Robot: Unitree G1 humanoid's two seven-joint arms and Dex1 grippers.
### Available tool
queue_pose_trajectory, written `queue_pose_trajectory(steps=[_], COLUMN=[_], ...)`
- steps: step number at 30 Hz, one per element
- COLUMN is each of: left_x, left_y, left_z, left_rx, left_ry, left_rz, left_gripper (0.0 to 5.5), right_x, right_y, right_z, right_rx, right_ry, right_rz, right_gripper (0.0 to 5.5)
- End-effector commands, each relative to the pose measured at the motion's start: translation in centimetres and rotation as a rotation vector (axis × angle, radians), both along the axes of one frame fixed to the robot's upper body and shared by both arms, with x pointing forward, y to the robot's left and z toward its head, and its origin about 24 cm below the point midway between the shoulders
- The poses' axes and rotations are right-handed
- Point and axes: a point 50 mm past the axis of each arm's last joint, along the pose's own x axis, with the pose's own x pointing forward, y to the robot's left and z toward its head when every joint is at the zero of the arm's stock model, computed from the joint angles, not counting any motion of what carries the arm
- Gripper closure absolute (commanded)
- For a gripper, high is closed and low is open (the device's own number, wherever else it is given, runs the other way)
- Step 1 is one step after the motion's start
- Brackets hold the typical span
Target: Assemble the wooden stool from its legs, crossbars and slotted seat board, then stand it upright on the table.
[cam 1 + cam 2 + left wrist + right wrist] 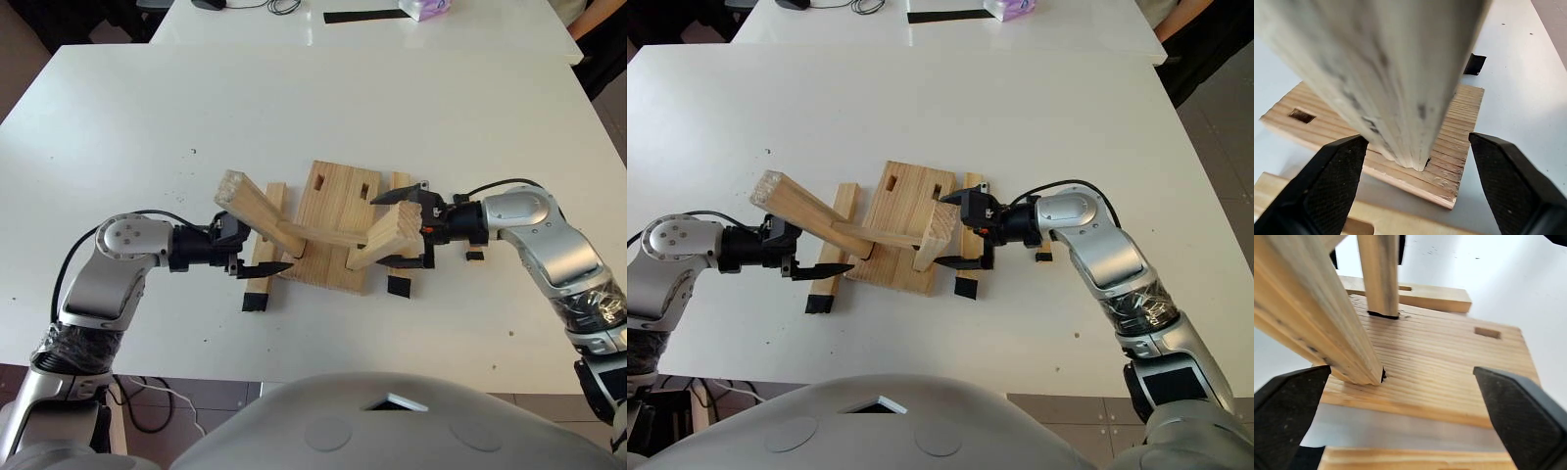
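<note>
Head view first: the seat board (335, 211) lies flat in the middle of the white table (147, 117). Two legs stand in it, leaning outward, joined by a crossbar (323, 235). The left gripper (265, 247) is at the left leg (257, 208), released, with one black finger below the wood. The right gripper (380, 232) is spread wide too, with one finger above the right leg (390, 233) and one below. Two rectangular slots (319, 180) on the board's far half lie open to view. A loose leg (277, 199) lies just beside the board's left edge, with a black pad (257, 302) at its near end. A second loose leg (400, 180) lies along the right edge. A small wooden piece with a black end (474, 256) sits on the table by the right wrist.

On to the left wrist view: the left leg (1381, 63) runs straight down between the two fingers (1327, 186) and meets the seat board (1459, 112) near its edge. The jaws are open. The wood is close to one finger, and there's a clear gap to the other.

Right wrist view now: the right leg's foot (1366, 372) plugs into the board close to one finger (1288, 411), and the other finger is well apart. So it's released here as well. The left leg (1380, 274) stands in its own slot farther across the board.
</note>
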Motion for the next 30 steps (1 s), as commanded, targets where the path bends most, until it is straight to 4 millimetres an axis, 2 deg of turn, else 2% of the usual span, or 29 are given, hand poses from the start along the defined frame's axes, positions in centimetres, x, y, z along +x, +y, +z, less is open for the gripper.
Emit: queue_pose_trajectory(steps=[1,6,11,15,18,20,23,27,29,30], left_x=[-0.6,-0.5,-0.2,0.1,0.2,0.5,1.5,2.5,2.5,2.3], left_y=[-1.1,-0.6,0.6,1.1,1.3,1.9,3.2,4.5,4.5,4.2], left_z=[-0.1,-0.8,-1.2,-1.2,-0.9,-0.4,1.0,2.7,3.0,3.0], left_rx=[-0.032,-0.017,0.003,0.005,-0.015,-0.031,-0.110,-0.226,-0.264,-0.269], left_ry=[0.005,-0.002,-0.024,-0.040,-0.048,-0.076,-0.120,-0.145,-0.134,-0.125], left_rz=[-0.009,0.057,0.128,0.159,0.187,0.240,0.378,0.528,0.544,0.530], left_gripper=[1.75,1.75,1.75,1.75,1.75,1.75,1.75,1.75,1.75,1.75], right_x=[0.6,-0.3,-2.7,-3.9,-3.6,-2.7,-0.8,-0.3,-0.4,-0.5], right_y=[-1.2,-2.7,-4.7,-6.5,-7.7,-8.5,-9.4,-7.5,-6.4,-5.8], right_z=[0.7,1.6,2.3,2.9,4.3,5.6,6.9,8.7,9.3,9.5], right_rx=[0.012,0.057,0.010,-0.055,-0.040,0.013,0.094,0.307,0.393,0.425], right_ry=[-0.067,-0.087,-0.047,-0.020,-0.056,-0.112,-0.215,-0.249,-0.234,-0.219], right_rz=[-0.117,-0.209,-0.189,-0.173,-0.227,-0.309,-0.451,-0.500,-0.505,-0.496], right_gripper=[0.12,0.12,0.91,0.91,0.91,0.91,1.35,1.98,2.41,2.41])
